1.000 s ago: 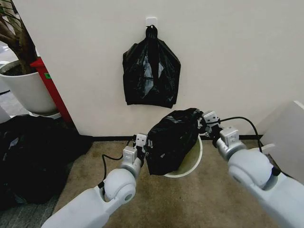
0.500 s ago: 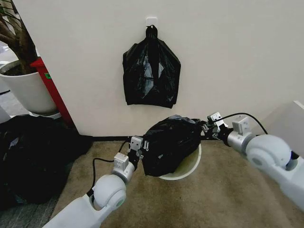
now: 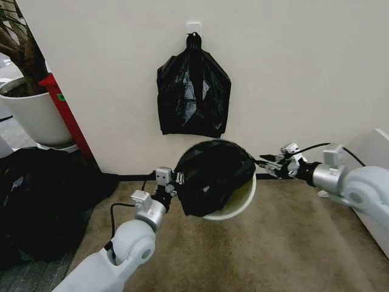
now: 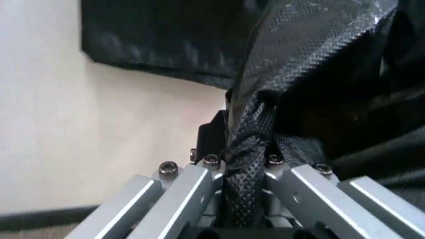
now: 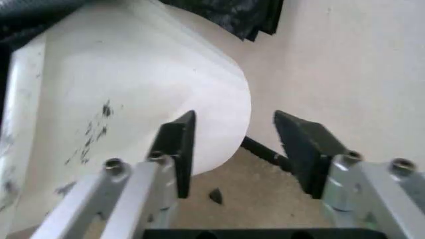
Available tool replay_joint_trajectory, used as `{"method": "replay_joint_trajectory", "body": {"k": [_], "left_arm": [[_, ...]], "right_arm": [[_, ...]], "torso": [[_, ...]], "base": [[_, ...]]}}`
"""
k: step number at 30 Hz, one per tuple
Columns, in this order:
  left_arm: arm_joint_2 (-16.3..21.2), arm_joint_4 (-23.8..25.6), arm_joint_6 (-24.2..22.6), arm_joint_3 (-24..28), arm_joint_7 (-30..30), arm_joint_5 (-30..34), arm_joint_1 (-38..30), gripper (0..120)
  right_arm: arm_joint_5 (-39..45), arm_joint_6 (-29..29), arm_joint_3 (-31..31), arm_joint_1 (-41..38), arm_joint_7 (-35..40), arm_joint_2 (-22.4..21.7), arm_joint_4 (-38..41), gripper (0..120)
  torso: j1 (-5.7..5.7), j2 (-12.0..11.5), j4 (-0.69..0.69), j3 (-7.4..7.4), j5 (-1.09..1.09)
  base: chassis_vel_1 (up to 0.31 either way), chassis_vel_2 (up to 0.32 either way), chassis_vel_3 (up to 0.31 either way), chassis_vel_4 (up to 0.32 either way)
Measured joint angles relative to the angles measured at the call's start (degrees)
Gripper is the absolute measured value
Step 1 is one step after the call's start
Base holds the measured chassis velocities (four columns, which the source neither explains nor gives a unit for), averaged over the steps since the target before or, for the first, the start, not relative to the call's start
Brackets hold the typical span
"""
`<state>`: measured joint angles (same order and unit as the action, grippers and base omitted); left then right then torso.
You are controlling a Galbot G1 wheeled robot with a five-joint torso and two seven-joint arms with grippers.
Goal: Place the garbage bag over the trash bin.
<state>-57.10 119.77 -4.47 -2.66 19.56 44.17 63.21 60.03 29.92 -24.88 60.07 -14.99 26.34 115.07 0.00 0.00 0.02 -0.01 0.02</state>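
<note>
Bag (image 3: 209,174) drapes over the bin (image 3: 240,204) on the floor by the wall in the head view, covering most of the mouth; the cream rim shows at the right. Left hand (image 3: 170,185) grips the bag's left edge, likely to keep it stretched. Right hand (image 3: 271,165) hangs just right of the rim, off the plastic.

Left wrist view: a twisted strip of bag (image 4: 249,164) is clamped between the fingers.

Right wrist view: right hand (image 5: 234,149) is partly open and empty beside the bin (image 5: 126,124).
</note>
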Motion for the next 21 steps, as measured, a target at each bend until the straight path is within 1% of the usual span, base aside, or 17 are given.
{"method": "replay_joint_trajectory", "body": {"k": [2,3,4,5,7,9,10,11,12,13,14,15,16,17,18,19,21], "left_arm": [[-0.01,0.05,-0.03,-0.7,0.03,3.54,-0.41,1],[-0.01,0.05,-0.11,-0.85,0.02,4.48,-0.61,1],[0.01,0.04,-0.32,-1.03,0.02,5.87,-0.9,1],[0.03,-0.12,-0.52,-1.08,0.01,6.73,-1.08,1],[0.02,-0.28,-0.76,-1.09,0.12,7.23,-1.18,1],[-0.09,-0.78,-1.41,-1.08,1.42,7.83,-1.25,1],[-0.13,-0.9,-1.72,-1.12,2.41,7.83,-1.04,1],[-0.14,-0.93,-1.82,-1.12,2.72,7.82,-0.98,1],[-0.14,-1.09,-2.11,-0.94,3.71,7.52,-0.83,1],[-0.12,-1.21,-2.28,-0.63,4.33,7.05,-0.83,1],[-0.12,-1.21,-2.28,-0.63,4.33,7.05,-0.83,1],[-0.08,-1.43,-2.42,-0.03,5.2,6.04,-0.84,1],[-0.02,-1.54,-2.47,0.47,5.76,5.31,-0.87,1],[0.04,-1.65,-2.5,1.12,6.33,4.6,-0.99,1],[0.11,-1.82,-2.51,2.21,7.41,3.54,-1.31,1],[0.14,-1.9,-2.5,2.66,7.95,3.05,-1.44,1],[0.21,-2.61,-2.01,4.38,9.45,-0.18,-1.83,1]], "right_arm": [[0.94,-0.89,-0.74,0.85,-0.18,0.04,-0.25,53],[1.07,-1.06,-0.95,1.0,-0.19,0.14,-0.39,56],[1.4,-1.35,-1.32,1.12,-0.12,0.43,-0.67,61],[1.86,-1.62,-1.75,1.17,0.26,0.72,-0.87,66],[2.26,-1.72,-2.17,1.19,0.61,0.94,-0.96,68],[3.96,-1.75,-3.83,1.28,3.08,1.84,-0.61,76],[5.22,-1.47,-4.72,1.35,7.1,2.58,0.89,83],[5.79,-1.34,-4.97,1.44,8.84,2.86,1.62,84],[8.32,-0.69,-5.47,1.74,17.36,4.19,5.32,90],[10.26,-0.01,-5.41,1.67,22.94,5.33,8.14,94],[10.26,-0.01,-5.41,1.67,22.94,5.33,8.14,94],[13.67,0.77,-4.48,0.95,30.39,7.15,12.65,97],[16.65,0.92,-2.99,0.03,36.62,8.86,16.23,98],[18.63,0.92,-1.6,-0.59,41.34,10.09,18.7,100],[21.45,0.72,1.23,-1.16,49.93,12.53,22.46,100],[22.03,0.65,2.04,-1.18,51.9,13.21,23.34,100],[22.59,0.22,6.8,-0.72,58.9,17.02,26.41,100]], "torso": [[0.0,0.0,0.01,0.0,-0.03],[0.0,0.0,0.01,0.0,-0.03],[0.0,0.0,-0.01,0.0,-0.02],[0.0,0.0,-0.03,0.0,0.01],[0.0,0.0,-0.03,0.0,0.01],[0.0,0.0,-0.03,0.0,-0.04],[0.0,0.0,-0.02,0.01,-0.03],[0.0,0.0,-0.01,0.01,-0.03],[0.0,0.0,-0.01,0.01,-0.03],[0.0,0.0,-0.01,0.01,-0.03],[0.0,0.0,-0.01,0.01,-0.03],[0.0,0.0,-0.03,0.0,-0.03],[0.0,0.0,-0.02,0.0,-0.05],[0.0,0.0,-0.01,0.0,-0.05],[0.0,0.0,0.02,0.0,-0.06],[0.0,0.0,0.01,0.0,-0.05],[0.0,0.0,-0.01,0.0,-0.01]], "base": [[0.0,0.0,0.0,0.0],[0.0,0.0,0.0,0.0],[0.0,0.0,0.0,0.0],[0.0,0.0,0.0,0.0],[0.0,0.0,0.0,0.0],[0.0,0.0,0.0,0.0],[0.0,0.0,0.0,0.0],[0.0,0.0,0.0,0.0],[0.0,0.0,0.0,0.0],[0.0,0.0,0.0,0.0],[0.0,0.0,0.0,0.0],[0.0,0.0,0.0,0.0],[0.0,0.0,0.0,0.0],[0.0,0.0,0.0,0.0],[0.0,0.0,0.0,0.0],[0.0,0.0,0.0,0.0],[0.0,0.0,0.0,0.0]]}}
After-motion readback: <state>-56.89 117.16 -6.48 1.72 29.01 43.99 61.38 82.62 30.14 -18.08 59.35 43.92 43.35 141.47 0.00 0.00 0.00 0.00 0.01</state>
